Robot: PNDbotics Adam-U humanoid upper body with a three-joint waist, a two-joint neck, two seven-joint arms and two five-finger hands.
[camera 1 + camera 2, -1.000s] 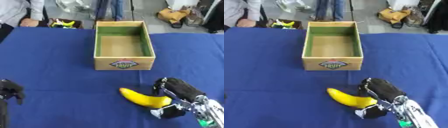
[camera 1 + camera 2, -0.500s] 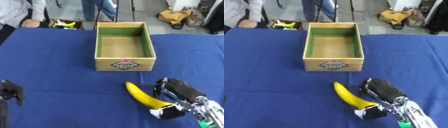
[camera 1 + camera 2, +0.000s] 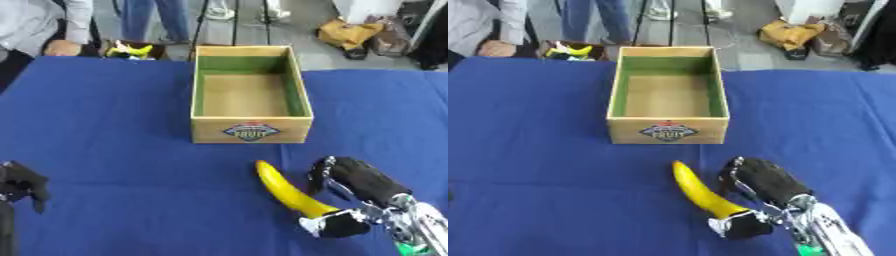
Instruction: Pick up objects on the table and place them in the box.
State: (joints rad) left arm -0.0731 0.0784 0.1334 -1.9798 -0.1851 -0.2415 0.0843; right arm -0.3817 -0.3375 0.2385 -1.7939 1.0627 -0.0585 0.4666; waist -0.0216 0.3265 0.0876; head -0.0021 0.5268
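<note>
Right robot hand (image 3: 350, 197) is wide open at banana's near end, not gripping it, low over blue worktop (image 3: 114, 150), just in front of box (image 3: 251, 95). Box front has a label w/ "FRUIT". Left robot hand (image 3: 19, 184) at lower left edge, fingers: can't tell.

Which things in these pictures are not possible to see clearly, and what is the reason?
- Banana: its near end is hidden by the right hand in both eye views, so contact there cannot be judged.
- Left hand: cut off by the left eye view's left edge; absent from the right eye view.
- Yellow things beyond the table: too small to identify.
</note>
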